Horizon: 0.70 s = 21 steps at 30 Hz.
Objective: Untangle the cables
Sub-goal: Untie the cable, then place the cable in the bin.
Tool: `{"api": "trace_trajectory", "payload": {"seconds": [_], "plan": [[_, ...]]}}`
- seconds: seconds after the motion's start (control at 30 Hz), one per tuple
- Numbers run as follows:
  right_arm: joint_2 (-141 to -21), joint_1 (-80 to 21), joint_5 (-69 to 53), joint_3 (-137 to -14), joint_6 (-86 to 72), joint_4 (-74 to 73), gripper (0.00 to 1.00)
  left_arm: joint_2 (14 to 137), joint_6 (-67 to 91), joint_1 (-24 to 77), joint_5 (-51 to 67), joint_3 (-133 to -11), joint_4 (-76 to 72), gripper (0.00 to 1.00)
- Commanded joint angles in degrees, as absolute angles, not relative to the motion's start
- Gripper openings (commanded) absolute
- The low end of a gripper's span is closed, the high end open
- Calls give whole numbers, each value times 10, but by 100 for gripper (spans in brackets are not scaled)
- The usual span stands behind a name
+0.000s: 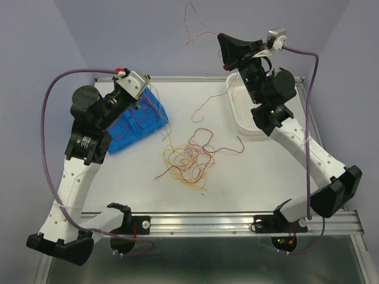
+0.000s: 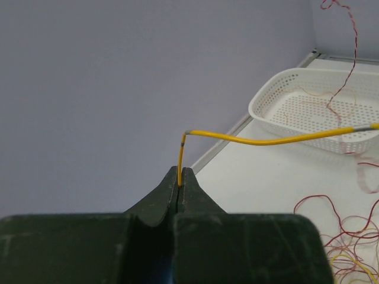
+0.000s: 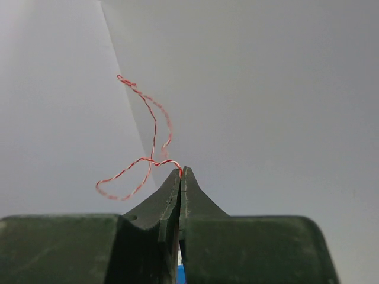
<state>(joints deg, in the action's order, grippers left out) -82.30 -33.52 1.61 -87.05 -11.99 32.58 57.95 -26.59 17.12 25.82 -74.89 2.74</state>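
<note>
While most of the cables (image 1: 189, 157) lie as one loose curly pile at the centre of the tabletop (image 1: 266, 177), two strands are already pulled out of it. The left claw (image 2: 180, 170) is fully closed, pinching a yellow strand (image 2: 266, 141) right at its tips; the strand rises from the claw, then bends off toward 3 o'clock in the left wrist view. This claw hangs over the blue bin (image 1: 127, 133), at 10 o'clock from the pile. The right claw (image 3: 180, 171) is also closed tight, on a red-white twisted strand (image 3: 154, 127). It is lifted high at 1 o'clock from the pile, above the white basket (image 1: 246, 115), with the strand curling free in the air. Handling, as a judgement: the strands are hair-thin, very light and floppy, though the yellow one holds its bend, so it is a bit springy. They are thin enough to slip out of a pinch, and loops will likely snag and drag neighbours along. It seems best to take one strand near a free end or on an outer loop at the pile's edge, never in the dense middle, and to pull slowly away from the pile.
</note>
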Motion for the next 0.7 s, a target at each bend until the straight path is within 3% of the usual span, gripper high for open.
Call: {"api": "trace_trajectory", "payload": {"seconds": [0.0,0.27,0.33,0.5,0.67], "plan": [[-822,-339,46,-863,-108,424,0,584,-301,167,210,-873,62,0],[-898,-339,4,-840,-141,466,0,676,-292,168,196,-1193,146,0],[-918,-340,-22,-842,-151,495,1,676,-298,168,178,-1222,139,0],[-1018,-340,-90,-877,-213,573,1,625,-318,167,149,-1209,104,0],[-1134,-340,-155,-945,-297,661,1,549,-356,167,91,-1102,29,0]]}}
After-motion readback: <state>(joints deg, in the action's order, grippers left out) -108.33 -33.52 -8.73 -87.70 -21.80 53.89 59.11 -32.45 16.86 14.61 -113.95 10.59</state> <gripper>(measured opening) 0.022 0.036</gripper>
